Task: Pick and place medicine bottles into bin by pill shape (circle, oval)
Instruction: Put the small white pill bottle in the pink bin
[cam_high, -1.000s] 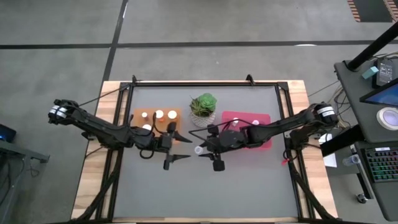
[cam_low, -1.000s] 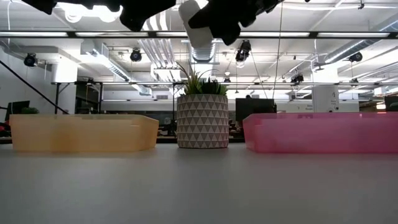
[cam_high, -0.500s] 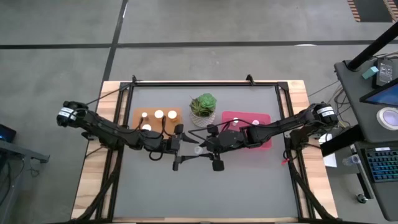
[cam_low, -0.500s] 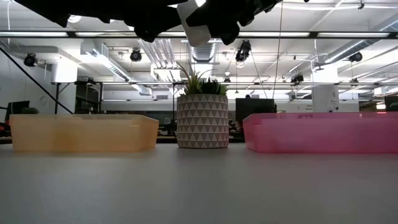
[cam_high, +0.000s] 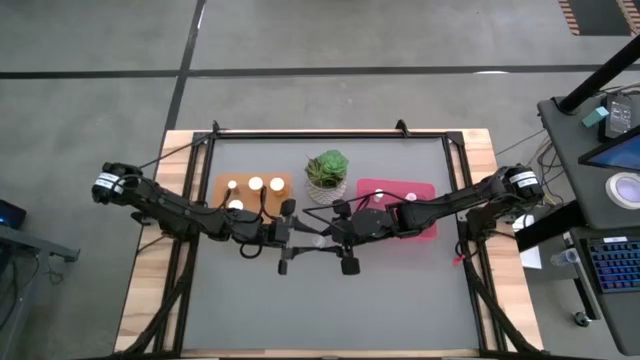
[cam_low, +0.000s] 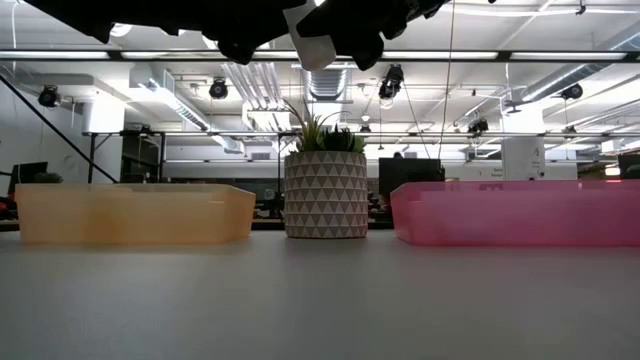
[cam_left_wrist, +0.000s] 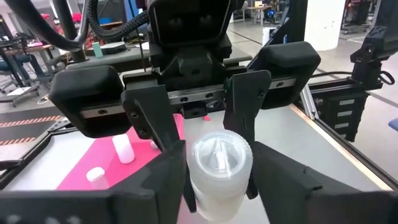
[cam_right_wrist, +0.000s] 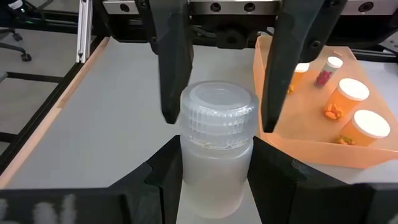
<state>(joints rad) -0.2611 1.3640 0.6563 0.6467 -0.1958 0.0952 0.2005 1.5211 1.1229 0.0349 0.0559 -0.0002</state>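
A translucent white medicine bottle (cam_high: 318, 241) with a ribbed cap (cam_right_wrist: 217, 111) hangs in the air over the table's middle. It also shows in the low view (cam_low: 308, 40). My right gripper (cam_high: 327, 240) is shut on it. My left gripper (cam_high: 306, 243) faces it from the table's left, open. The left fingers (cam_right_wrist: 169, 62) stand close on either side of the cap. The orange tray (cam_high: 222, 181) holds several white-capped bottles (cam_high: 256, 184). The pink tray (cam_high: 422, 187) holds slim white bottles (cam_left_wrist: 123, 148). My right gripper pinches the bottle's body (cam_right_wrist: 214, 180), below the cap, between its two fingers. The fingers come level from the table's right and reach across the bottle's sides. The bottle is lifted clear, roughly upright, cap up. My left gripper's fingers flank the cap; whether they touch it I cannot tell.
A green plant in a white patterned pot (cam_high: 326, 170) stands between the two trays, just beyond both grippers. The grey table top (cam_high: 320, 310) lies open toward the near edge. A black frame (cam_high: 330, 134) rims the table.
My left gripper has gone toward the table's right edge, up to the bottle held by my right gripper. Its fingers now stand on either side of the cap. The bottle has stayed where it was.
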